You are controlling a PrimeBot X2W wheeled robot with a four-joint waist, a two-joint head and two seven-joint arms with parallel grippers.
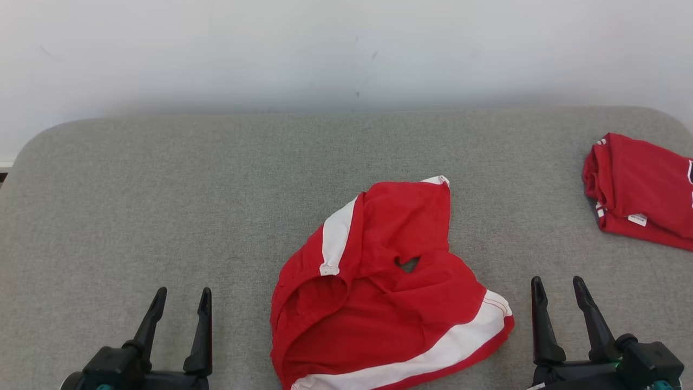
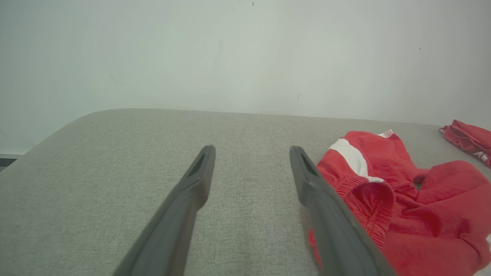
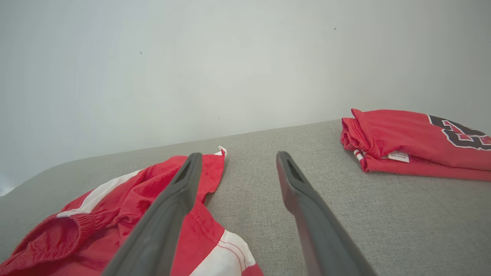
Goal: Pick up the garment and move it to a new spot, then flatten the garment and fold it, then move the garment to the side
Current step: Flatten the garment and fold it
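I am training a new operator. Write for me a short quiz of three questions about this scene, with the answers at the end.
1. True or false: the red shorts lie flat and neatly folded on the grey padded surface.
2. Of the left claw and the right claw, which is nearer to the folded red jersey? A) left B) right C) both equally near
3. Fill in the missing word: both claws are ____ and hold nothing.

Key
1. False: the shorts are crumpled, not folded.
2. B
3. open
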